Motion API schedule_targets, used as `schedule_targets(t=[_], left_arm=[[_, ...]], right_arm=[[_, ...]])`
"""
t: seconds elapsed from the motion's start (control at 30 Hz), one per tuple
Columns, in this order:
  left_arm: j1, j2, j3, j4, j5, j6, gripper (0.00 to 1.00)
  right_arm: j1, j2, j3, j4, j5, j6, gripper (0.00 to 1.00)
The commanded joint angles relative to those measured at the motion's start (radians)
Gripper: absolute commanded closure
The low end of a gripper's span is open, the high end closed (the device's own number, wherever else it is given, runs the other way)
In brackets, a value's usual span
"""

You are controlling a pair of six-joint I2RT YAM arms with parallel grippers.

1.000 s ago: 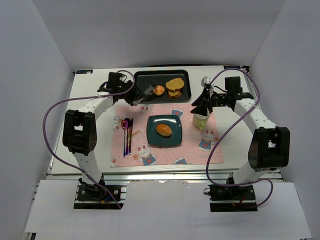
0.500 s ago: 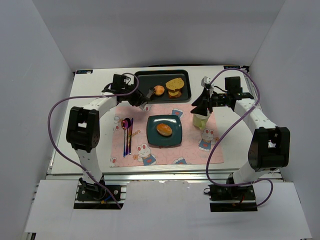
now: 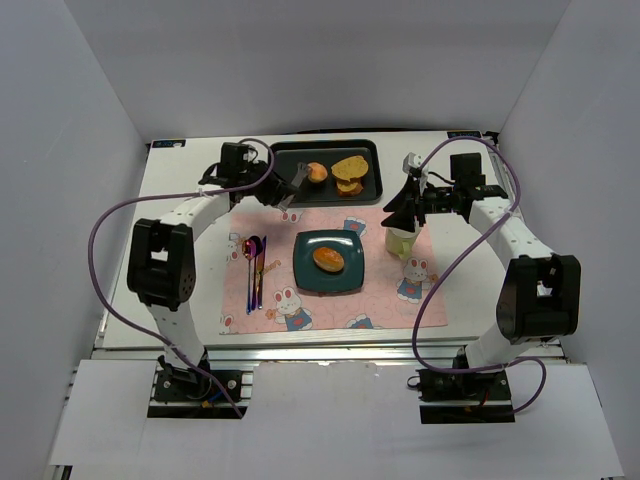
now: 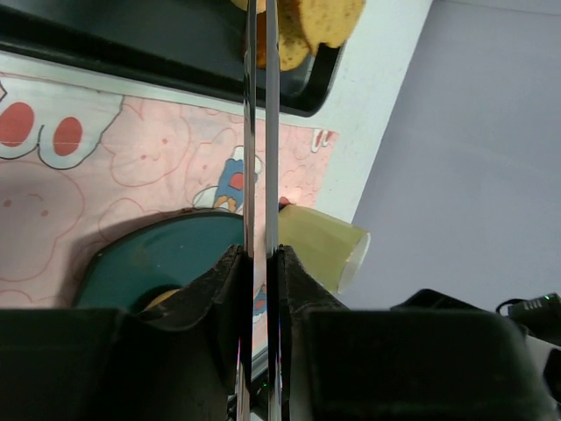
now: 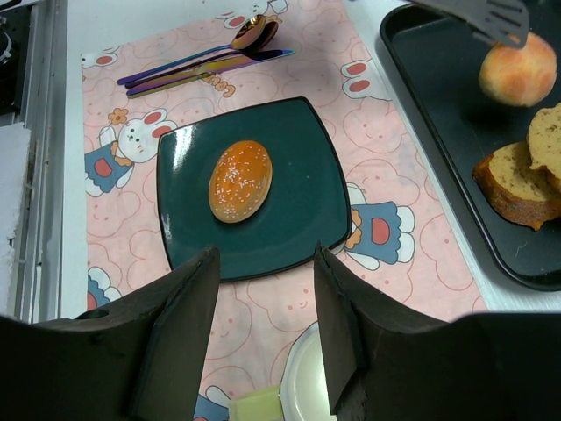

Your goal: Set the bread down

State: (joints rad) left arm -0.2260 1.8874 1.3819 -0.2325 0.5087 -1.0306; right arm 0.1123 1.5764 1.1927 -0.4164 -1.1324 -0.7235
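One flat oval bread bun [image 3: 328,259] [image 5: 240,181] lies on the teal plate [image 3: 350,280] [image 5: 298,219]. A rounder bread bun [image 3: 317,172] [image 5: 517,75] is in the black tray [image 3: 290,160], with the slotted tips of metal tongs [image 3: 296,185] [image 5: 491,17] against it. My left gripper [image 3: 266,191] [image 4: 260,254] is shut on the tongs' two blades [image 4: 260,132], squeezed close together. My right gripper [image 3: 400,212] [image 5: 263,254] is open with nothing in it, hovering over a yellow-green cup [image 3: 400,240] [image 5: 302,386].
Stacked toast slices [image 3: 349,175] [image 5: 526,171] sit in the tray right of the round bun. Iridescent cutlery [image 3: 255,265] [image 5: 202,61] lies on the pink bunny placemat [image 3: 300,310] left of the plate. White walls enclose the table.
The left gripper's jaws have squeezed the tongs narrower and their tips have come onto the round bun, which now sits slightly farther back. The right arm has not moved.
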Motion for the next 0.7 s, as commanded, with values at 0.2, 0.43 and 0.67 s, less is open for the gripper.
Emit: schedule_targets(t=[0.2, 0.43, 0.67], left_arm=[[0.007, -0.312, -0.136, -0.016, 0.054, 0.03, 1.0], [-0.016, -0.608, -0.375, -0.122, 0.129, 0.014, 1.0], [-0.131, -0.665, -0.442, -0.08, 0.134, -0.048, 1.0]], right_arm=[[-0.005, -0.061, -0.024, -0.004, -0.027, -0.031, 0.48], [-0.005, -0.056, -0.013, -0.022, -0.029, -0.042, 0.48], [-0.005, -0.032, 0.015, -0.036, -0.036, -0.039, 0.48]])
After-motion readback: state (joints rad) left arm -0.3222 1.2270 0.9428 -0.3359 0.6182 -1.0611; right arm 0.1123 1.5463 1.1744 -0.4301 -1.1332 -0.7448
